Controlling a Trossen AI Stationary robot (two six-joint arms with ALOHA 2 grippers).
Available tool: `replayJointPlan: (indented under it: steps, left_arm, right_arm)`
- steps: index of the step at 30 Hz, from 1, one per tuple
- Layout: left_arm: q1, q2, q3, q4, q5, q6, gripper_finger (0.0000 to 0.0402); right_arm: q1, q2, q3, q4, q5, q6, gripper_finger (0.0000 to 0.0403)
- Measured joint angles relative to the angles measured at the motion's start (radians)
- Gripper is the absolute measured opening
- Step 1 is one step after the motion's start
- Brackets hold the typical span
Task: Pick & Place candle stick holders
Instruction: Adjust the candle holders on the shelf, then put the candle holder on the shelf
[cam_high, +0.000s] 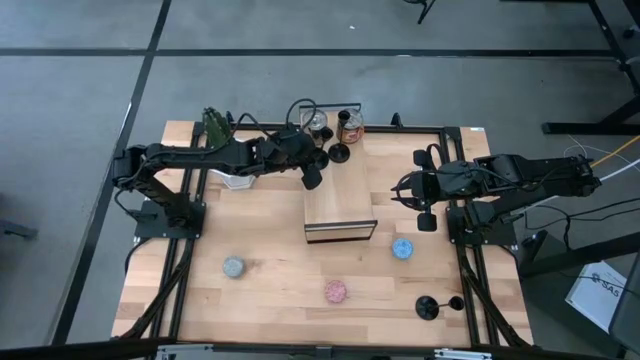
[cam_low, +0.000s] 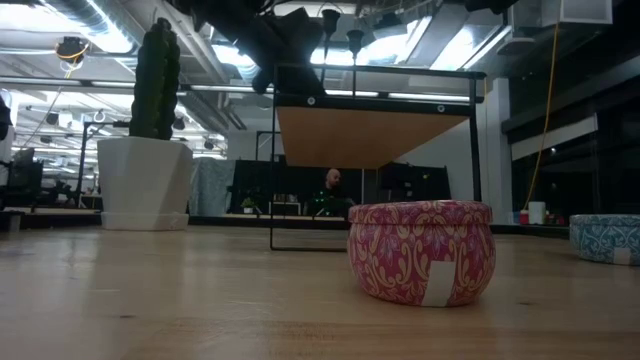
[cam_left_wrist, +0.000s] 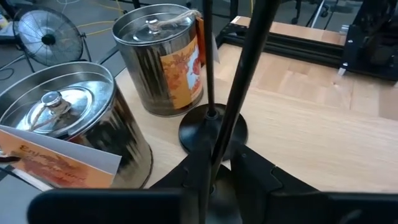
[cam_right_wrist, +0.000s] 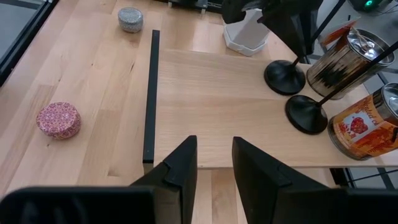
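Two black candle stick holders are on the raised wooden platform (cam_high: 340, 205) near its far edge. My left gripper (cam_high: 312, 176) is shut on the stem of the nearer one, whose base (cam_right_wrist: 284, 76) shows in the right wrist view. The other holder (cam_right_wrist: 306, 114) stands free on its round base beside two metal tins. A third holder (cam_high: 430, 307) is on the table near its near right corner. My right gripper (cam_right_wrist: 214, 162) is open and empty just off the platform's right edge (cam_high: 425, 220). My left gripper pinches the holder's thin stem (cam_left_wrist: 231, 112) between its two fingers, partway up. The fingers come from above, slanting down, and lie across the stem. The holder is upright, and in the right wrist view its base appears to sit on the platform top.
Two shiny tins (cam_high: 315, 122) (cam_high: 350, 127) stand at the platform's far edge. Grey (cam_high: 233, 267), pink (cam_high: 335, 291) and blue (cam_high: 402, 248) tins lie on the table near the front. A cactus in a white pot (cam_low: 150, 150) stands at the far left.
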Motion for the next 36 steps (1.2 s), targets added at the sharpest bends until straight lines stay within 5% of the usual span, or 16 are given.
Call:
replayJointPlan:
  steps: [16,36]
  left_arm:
    - [-0.007,-0.045,0.0,-0.023,-0.039,0.058,0.0126]
    - [-0.105,-0.215,0.0,-0.255,-0.092,0.154,0.0129]
  right_arm:
    - [0.0,0.0,0.0,0.0,0.0,0.0,0.0103]
    - [0.0,0.0,0.0,0.0,0.0,0.0,0.0103]
